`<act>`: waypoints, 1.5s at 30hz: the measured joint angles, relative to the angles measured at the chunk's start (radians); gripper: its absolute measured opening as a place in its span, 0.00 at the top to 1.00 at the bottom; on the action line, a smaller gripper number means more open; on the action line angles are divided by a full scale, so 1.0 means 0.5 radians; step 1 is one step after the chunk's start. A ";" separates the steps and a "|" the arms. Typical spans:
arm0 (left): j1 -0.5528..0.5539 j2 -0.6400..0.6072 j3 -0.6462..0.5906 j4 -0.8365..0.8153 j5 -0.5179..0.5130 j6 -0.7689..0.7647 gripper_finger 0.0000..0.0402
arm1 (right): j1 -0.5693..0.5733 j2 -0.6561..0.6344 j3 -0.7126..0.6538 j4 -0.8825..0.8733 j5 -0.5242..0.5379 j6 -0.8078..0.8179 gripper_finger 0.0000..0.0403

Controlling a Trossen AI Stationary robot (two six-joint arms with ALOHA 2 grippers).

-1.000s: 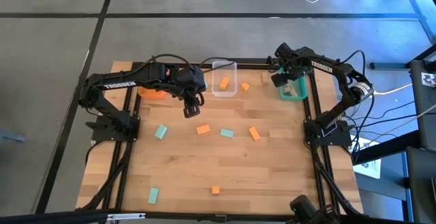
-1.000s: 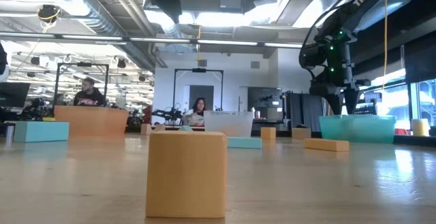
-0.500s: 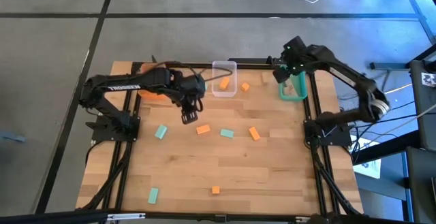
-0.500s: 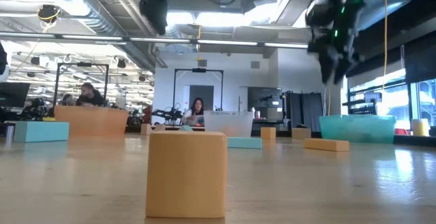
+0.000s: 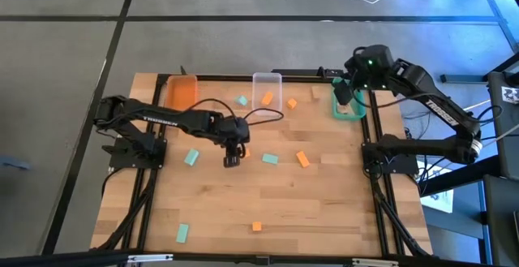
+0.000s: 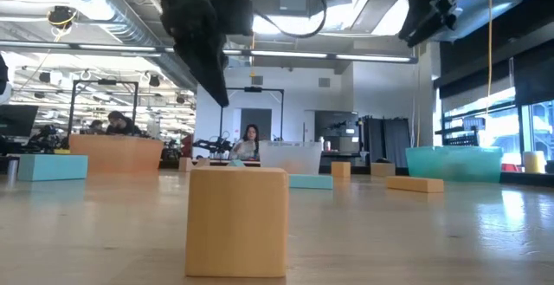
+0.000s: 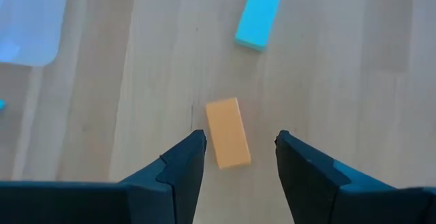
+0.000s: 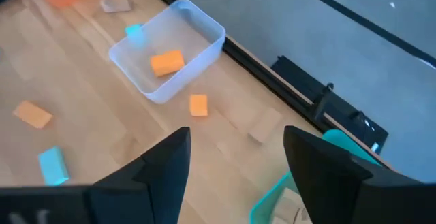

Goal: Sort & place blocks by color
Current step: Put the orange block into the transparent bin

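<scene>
From above, the left gripper (image 5: 232, 157) hides most of the orange block (image 7: 227, 133) on the table's middle, which lies well below its open, empty fingers untouched, while the right gripper (image 5: 345, 95), open and empty, hangs over the teal bin (image 5: 349, 112)

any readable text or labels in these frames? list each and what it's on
"TROSSEN": white lettering on the left arm's forearm link, high view.
White lettering on the right arm's link, high view: also "TROSSEN".
Black-and-white square marker at the right edge, high view: a pattern, not text.
Blocks, bins and the wrist views: no text visible.
</scene>
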 joint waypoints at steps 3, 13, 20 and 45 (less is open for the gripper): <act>-0.003 -0.002 -0.108 0.159 -0.009 -0.101 0.58 | 0.040 -0.024 0.000 -0.001 0.000 0.000 0.42; -0.011 -0.002 -0.451 0.586 0.051 -0.163 0.58 | 0.088 -0.022 0.000 -0.002 0.001 0.000 0.42; -0.048 -0.002 -0.579 0.697 -0.072 -0.061 0.58 | 0.087 -0.022 0.000 -0.002 0.002 -0.004 0.41; -0.051 0.199 -0.679 0.983 -0.150 -0.061 0.58 | 0.087 -0.022 -0.001 -0.004 0.003 0.001 0.41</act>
